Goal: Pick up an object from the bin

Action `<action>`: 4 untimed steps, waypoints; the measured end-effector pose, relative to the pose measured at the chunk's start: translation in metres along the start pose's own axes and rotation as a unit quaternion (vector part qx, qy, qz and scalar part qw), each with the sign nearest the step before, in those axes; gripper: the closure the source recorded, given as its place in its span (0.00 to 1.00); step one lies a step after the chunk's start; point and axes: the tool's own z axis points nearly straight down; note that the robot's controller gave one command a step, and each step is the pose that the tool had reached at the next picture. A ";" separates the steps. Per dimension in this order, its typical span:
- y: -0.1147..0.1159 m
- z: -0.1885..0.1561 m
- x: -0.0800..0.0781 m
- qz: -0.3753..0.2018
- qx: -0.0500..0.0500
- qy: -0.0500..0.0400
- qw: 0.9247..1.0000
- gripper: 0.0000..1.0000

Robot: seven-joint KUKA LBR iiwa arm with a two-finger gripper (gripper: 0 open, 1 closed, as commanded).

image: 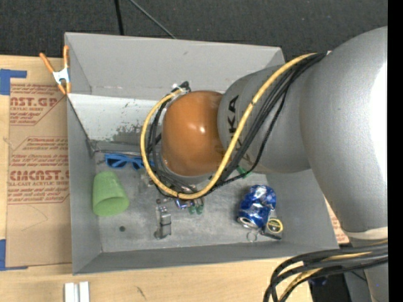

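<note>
My gripper (163, 224) reaches down from under the orange wrist cover to the bin floor near the front wall, a little left of the middle. Nothing shows directly beneath it but bare floor. A green plastic cup (109, 194) lies on its side to the left of the gripper, apart from it. Blue toy glasses (123, 162) lie behind the cup at the foot of the sloping back wall. To the right of the gripper, a crushed blue can (256, 206) rests on the floor.
A small yellow and black ring-shaped thing (272, 226) lies just right of the can by the front wall. A tiny dark speck (122, 229) sits below the cup. The arm and its cables cover the bin's middle and right.
</note>
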 end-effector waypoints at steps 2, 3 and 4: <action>0.053 0.066 -0.056 -0.078 0.001 0.001 0.997 0.00; 0.051 0.064 -0.058 -0.076 0.001 0.000 0.997 1.00; 0.054 -0.090 -0.037 -0.081 0.001 -0.004 0.997 1.00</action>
